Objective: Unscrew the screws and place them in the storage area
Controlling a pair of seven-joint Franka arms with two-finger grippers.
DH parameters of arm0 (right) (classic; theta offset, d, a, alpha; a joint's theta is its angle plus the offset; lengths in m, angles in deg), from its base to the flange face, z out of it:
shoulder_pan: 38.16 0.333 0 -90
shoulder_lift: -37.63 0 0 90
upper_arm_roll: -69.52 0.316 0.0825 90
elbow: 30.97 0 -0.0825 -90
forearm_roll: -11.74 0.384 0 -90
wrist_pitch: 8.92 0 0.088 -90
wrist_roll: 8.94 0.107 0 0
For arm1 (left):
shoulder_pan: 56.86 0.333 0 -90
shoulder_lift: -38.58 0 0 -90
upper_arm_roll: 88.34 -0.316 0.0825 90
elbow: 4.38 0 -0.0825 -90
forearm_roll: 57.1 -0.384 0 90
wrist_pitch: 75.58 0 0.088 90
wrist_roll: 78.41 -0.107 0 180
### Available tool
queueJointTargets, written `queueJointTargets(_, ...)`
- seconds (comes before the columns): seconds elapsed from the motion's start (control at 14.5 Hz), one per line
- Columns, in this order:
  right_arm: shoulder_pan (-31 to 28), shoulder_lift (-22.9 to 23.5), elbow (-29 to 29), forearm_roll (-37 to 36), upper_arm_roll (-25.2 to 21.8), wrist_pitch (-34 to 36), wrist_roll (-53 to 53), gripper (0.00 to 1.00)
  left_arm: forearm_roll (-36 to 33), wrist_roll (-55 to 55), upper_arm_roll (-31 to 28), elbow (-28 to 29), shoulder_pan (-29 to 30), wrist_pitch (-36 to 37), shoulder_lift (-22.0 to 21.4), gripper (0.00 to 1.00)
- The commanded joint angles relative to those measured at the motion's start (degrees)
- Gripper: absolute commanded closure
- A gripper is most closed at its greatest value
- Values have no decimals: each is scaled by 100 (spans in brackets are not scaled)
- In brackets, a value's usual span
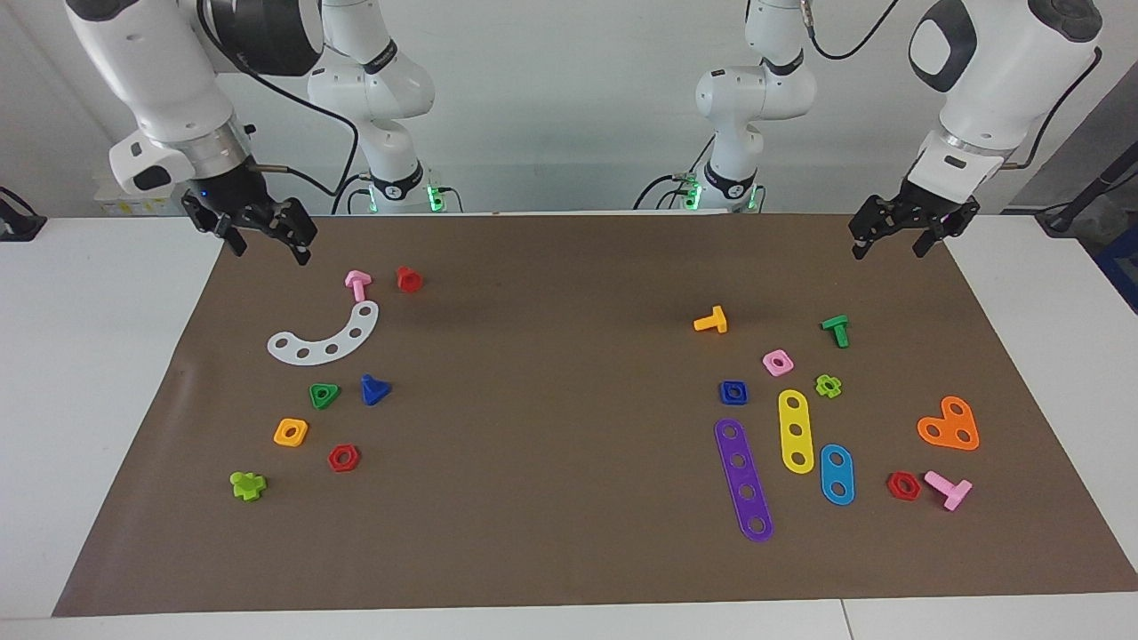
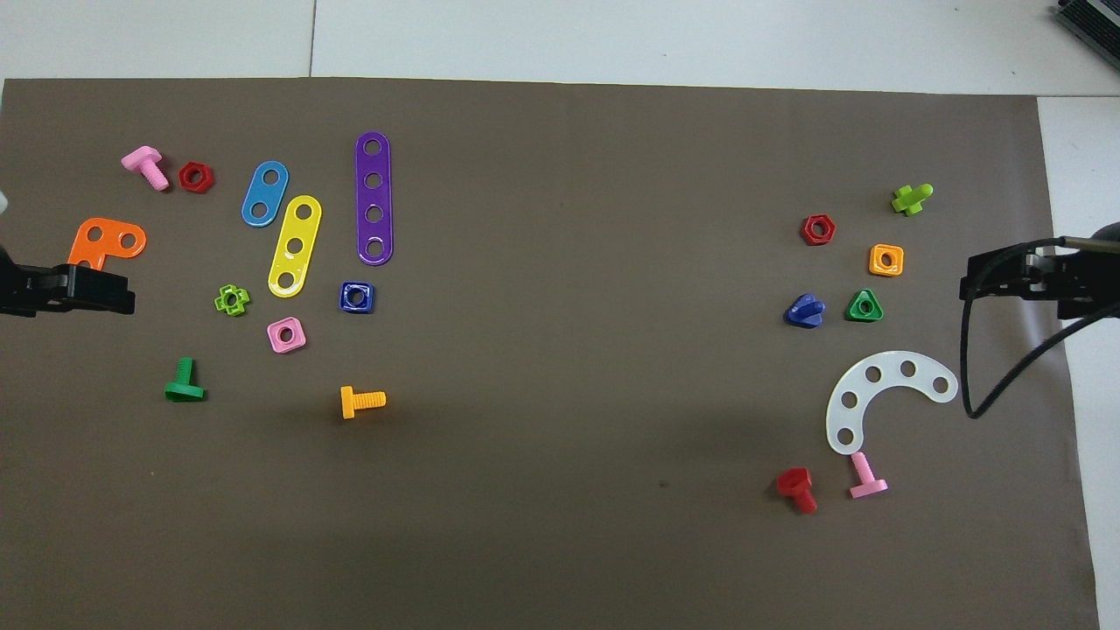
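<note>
The dark-blue bolt with a triangular head lies loose on the brown paper mat, toward the right arm's end. It also shows in the overhead view. A green triangular nut lies beside it, apart from it. This unmarked patch among small coloured pieces is the storage area. My right gripper is open and empty, raised over the mat's edge at its own end. My left gripper is open and empty, raised over the mat's edge at the left arm's end.
Around the bolt lie a white curved strip, a pink bolt, a red bolt, orange and red nuts. At the left arm's end lie a flat blue square nut, purple and yellow strips and other pieces.
</note>
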Motion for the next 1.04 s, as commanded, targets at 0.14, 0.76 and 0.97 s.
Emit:
queueJointTargets(0.14, -85, 176, 342, 98, 66, 269, -104, 0, -136, 84, 7, 186, 2, -54, -183, 0)
queueJointTargets(0.76, 4, 167, 306, -104, 75, 207, -184, 0, -145, 84, 7, 186, 2, -54, -183, 0)
queueJointTargets(0.97, 4, 167, 297, -104, 75, 242, -166, 0, -136, 84, 7, 186, 2, -53, -183, 0)
